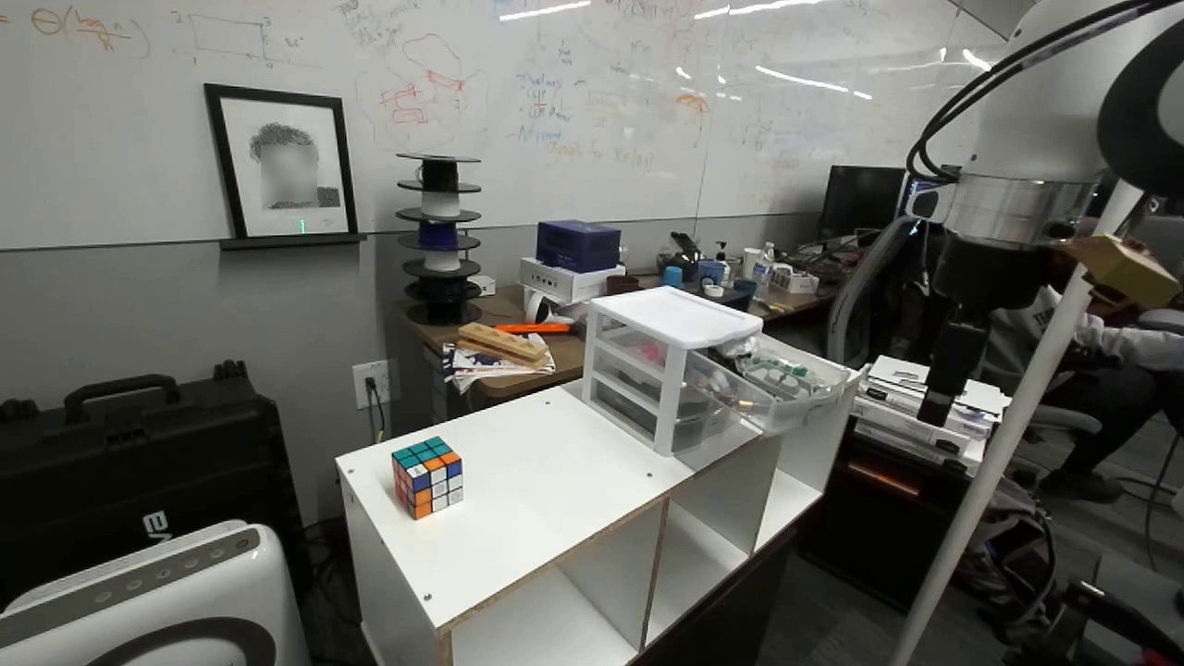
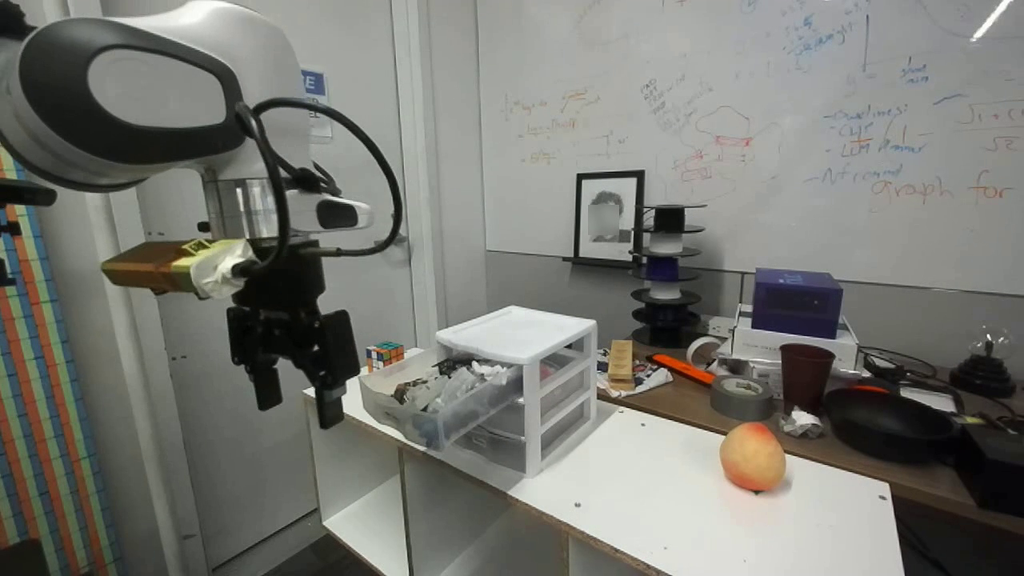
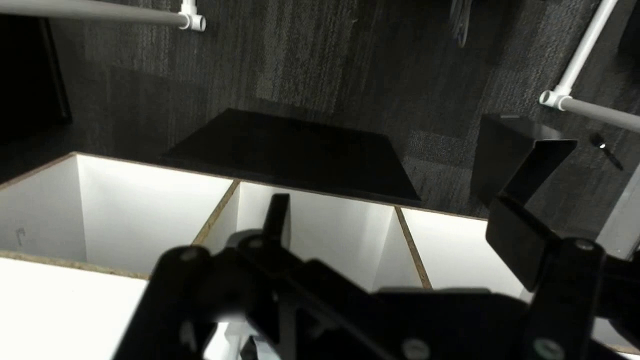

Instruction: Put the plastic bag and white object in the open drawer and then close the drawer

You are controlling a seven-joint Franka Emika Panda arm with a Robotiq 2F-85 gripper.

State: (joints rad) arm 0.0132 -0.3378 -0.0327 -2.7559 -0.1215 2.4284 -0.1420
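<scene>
The white three-drawer unit (image 1: 680, 319) stands on a white shelf cabinet. Its translucent top drawer (image 2: 480, 412) is pulled out toward the arm's side and holds a heap of small items. Crumpled clear plastic (image 2: 472, 380), possibly the plastic bag, lies in that heap. Which item is the white object I cannot tell. My gripper (image 2: 299, 398) hangs beyond the drawer's front end, above cabinet height and apart from the drawer. In the wrist view, the fingers (image 3: 517, 237) are spread wide with nothing between them; cabinet compartments and floor show below.
The white shelf cabinet (image 1: 546, 481) carries a Rubik's cube (image 1: 427, 477) at one end and a peach (image 2: 753, 457) at the other. A cluttered desk (image 2: 848, 472) stands behind it. In an exterior view a white pole (image 1: 994, 444) rises close to the arm.
</scene>
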